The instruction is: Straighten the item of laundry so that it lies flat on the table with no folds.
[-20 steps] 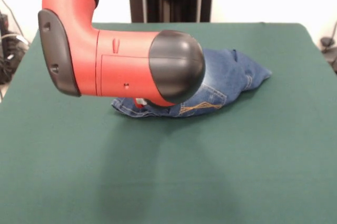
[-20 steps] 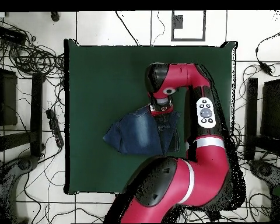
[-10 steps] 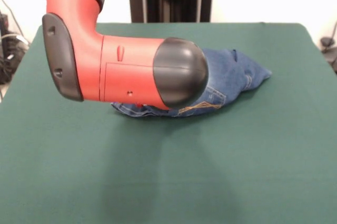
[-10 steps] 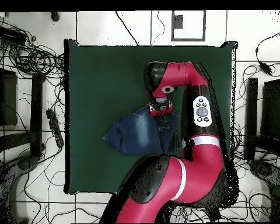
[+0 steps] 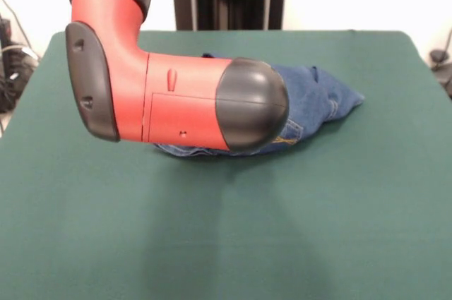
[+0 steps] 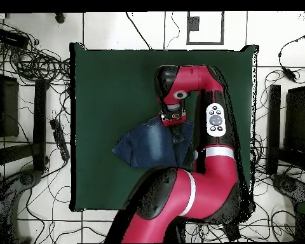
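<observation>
Jeans (image 5: 311,99) are bunched in a crumpled heap, not flat. Blue denim, faded pale patches across the middle, a bit of orange stitching showing just below the arm's black end cap in the front view. Overhead, the jeans (image 6: 150,145) read as a rough fan shape, narrow toward the table's (image 6: 110,82) left edge and widening toward the arm. They sit roughly mid-table, slightly toward the robot's side, with plenty of bare green table (image 5: 339,215) all round.

Occlusion: in the front view the red arm (image 5: 176,99) crosses in front of most of the garment; only its right end and a thin strip of lower hem are visible. The gripper is fully hidden there. Overhead, the gripper (image 6: 173,118) sits at the jeans' upper right edge under the wrist housing; it's a small dark-and-red blob and I cannot tell whether it's spread, closed or pinching cloth. Waistband and pockets can't be made out.

Labels: nothing readable on denim or arm. A grey button panel (image 6: 215,119) shows on the arm overhead; markings too small to read.
</observation>
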Controlling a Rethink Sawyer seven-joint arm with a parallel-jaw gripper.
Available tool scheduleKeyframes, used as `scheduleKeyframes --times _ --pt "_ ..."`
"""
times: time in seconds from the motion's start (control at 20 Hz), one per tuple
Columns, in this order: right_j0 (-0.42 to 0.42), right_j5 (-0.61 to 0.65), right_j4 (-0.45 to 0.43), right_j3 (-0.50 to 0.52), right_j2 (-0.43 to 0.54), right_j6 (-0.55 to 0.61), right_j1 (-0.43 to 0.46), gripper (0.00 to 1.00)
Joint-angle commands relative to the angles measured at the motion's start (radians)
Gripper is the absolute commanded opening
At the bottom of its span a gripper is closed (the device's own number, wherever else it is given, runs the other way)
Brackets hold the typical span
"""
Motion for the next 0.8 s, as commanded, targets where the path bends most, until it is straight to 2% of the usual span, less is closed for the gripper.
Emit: scheduleKeyframes --times 0.05,0.55,0.7,0.8 --pt "0.04 0.027 0.005 0.03 0.016 -0.045 0.06 0.0" --pt "0.039 -0.014 0.012 0.051 0.005 -0.048 0.052 0.0" --pt "0.029 -0.113 0.03 0.091 0.013 -0.029 0.032 0.0" --pt "0.016 -0.17 0.053 0.156 0.015 -0.032 -0.013 0.0"
